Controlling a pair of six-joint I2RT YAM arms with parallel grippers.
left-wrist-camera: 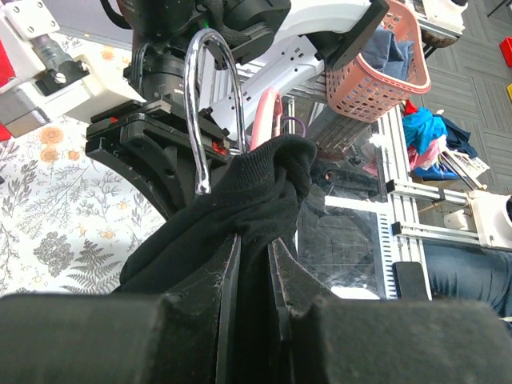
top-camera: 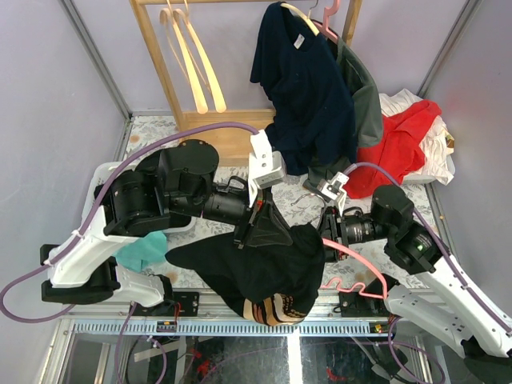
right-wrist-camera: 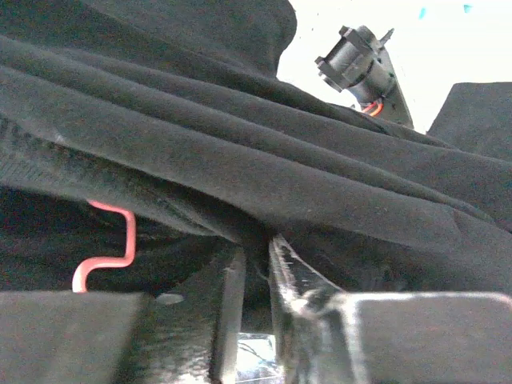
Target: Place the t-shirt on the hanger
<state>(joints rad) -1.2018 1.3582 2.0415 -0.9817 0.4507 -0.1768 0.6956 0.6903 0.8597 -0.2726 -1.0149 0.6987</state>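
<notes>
The black t-shirt (top-camera: 240, 268) hangs bunched between my two grippers over the table's near edge, its tan print (top-camera: 272, 308) at the bottom. My left gripper (top-camera: 260, 226) is shut on a fold of the t-shirt (left-wrist-camera: 240, 192); the jaws (left-wrist-camera: 256, 240) pinch the cloth. Just beyond them rises the hanger's metal hook (left-wrist-camera: 200, 104). The pink hanger (top-camera: 356, 268) slants down to the right, its wavy bar (top-camera: 352, 286) showing. My right gripper (top-camera: 326, 232) is at the shirt's right side. In the right wrist view its jaws (right-wrist-camera: 254, 250) stand nearly together on a fold of the t-shirt (right-wrist-camera: 264, 160), beside the wavy bar (right-wrist-camera: 108, 240).
A wooden rack (top-camera: 160, 72) with pale hangers (top-camera: 192, 64) stands at the back. A navy t-shirt (top-camera: 304, 88) hangs to its right, above a red garment (top-camera: 400, 144). A teal cloth (top-camera: 144, 250) lies by the left arm. A pink basket (left-wrist-camera: 376, 76) sits beyond the table.
</notes>
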